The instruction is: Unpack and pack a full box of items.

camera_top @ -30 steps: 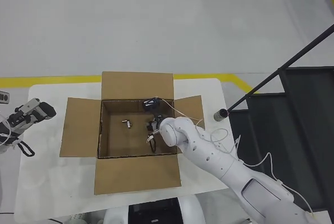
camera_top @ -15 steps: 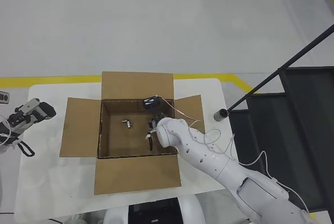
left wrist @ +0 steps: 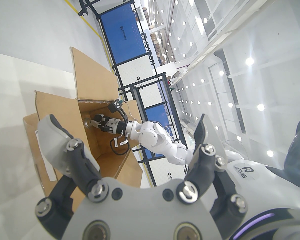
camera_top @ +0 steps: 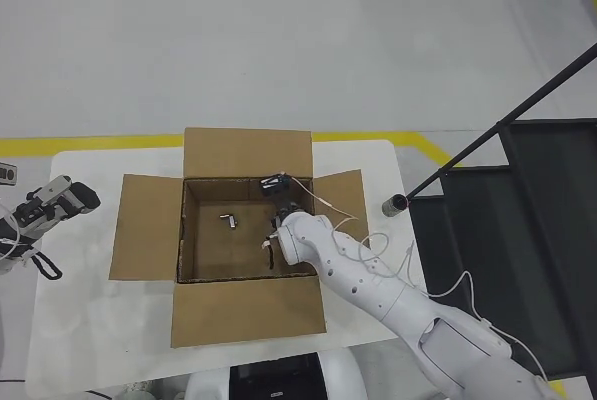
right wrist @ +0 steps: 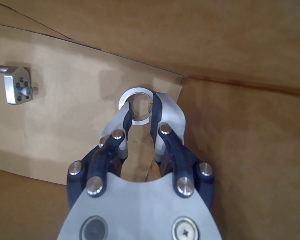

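My right arm has edged over inside the box

Over the last second my right forearm (camera_top: pixel 313 250) has crept a little toward my left across the cardboard box (camera_top: pixel 148 230), taking my right pincer (right wrist: pixel 140 111), part open at the metal ring (right wrist: pixel 136 91), along with it.

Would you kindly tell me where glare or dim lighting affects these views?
Left wrist view: ceiling lamps flare brightly. Right wrist view: box walls dim, floor lighter near the metal ring. Top view: table evenly lit.
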Controlling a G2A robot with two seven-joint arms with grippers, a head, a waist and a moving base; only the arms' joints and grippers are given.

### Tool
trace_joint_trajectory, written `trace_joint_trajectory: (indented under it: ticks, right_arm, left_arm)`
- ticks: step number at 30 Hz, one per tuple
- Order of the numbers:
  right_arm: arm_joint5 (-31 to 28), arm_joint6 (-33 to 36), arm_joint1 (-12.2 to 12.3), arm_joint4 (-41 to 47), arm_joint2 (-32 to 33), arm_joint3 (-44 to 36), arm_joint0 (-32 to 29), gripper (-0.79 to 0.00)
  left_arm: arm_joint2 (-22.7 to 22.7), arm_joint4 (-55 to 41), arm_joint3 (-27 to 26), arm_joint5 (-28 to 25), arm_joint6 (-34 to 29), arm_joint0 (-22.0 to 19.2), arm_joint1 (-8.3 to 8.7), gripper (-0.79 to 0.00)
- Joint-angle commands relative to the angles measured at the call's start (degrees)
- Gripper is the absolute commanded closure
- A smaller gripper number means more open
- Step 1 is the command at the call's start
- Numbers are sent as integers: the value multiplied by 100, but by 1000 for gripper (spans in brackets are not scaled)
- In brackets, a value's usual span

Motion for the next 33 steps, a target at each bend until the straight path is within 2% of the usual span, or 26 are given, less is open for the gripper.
trace_joint_trajectory:
  ticks: [1, 7, 10, 16, 21, 25, 28, 30, 33]
  right_arm:
    - [-18, -10, -25, -5, 15, 40, -2, -228]
    - [-59, 11, -103, -105, -12, 134, 0, -231]
    - [-86, 13, -146, -165, -38, 193, 6, -182]
    - [-114, -2, -238, -255, -80, 270, 18, -169]
    - [-27, 6, -254, -520, -31, 89, -34, -71]
    - [-22, 112, -215, -759, 72, -216, -190, -68]
    - [-126, 189, -181, -898, 147, -402, -331, -123]
    - [-241, 202, -175, -913, 179, -443, -415, -225]
    - [-372, 122, -190, -903, 207, -383, -454, -249]
  left_arm:
    - [0, 0, 0, 0, 0, 0, 0, -785]
    - [0, 0, 0, 0, 0, 0, 0, -785]
    - [0, 0, 0, 0, 0, 0, 0, -785]
    - [0, 0, 0, 0, 0, 0, 0, -785]
    - [0, 0, 0, 0, 0, 0, 0, -785]
    - [0, 0, 0, 0, 0, 0, 0, -785]
    - [0, 0, 0, 0, 0, 0, 0, -785]
    - [0, 0, 0, 0, 0, 0, 0, -785]
    - [0, 0, 0, 0, 0, 0, 0, -785]
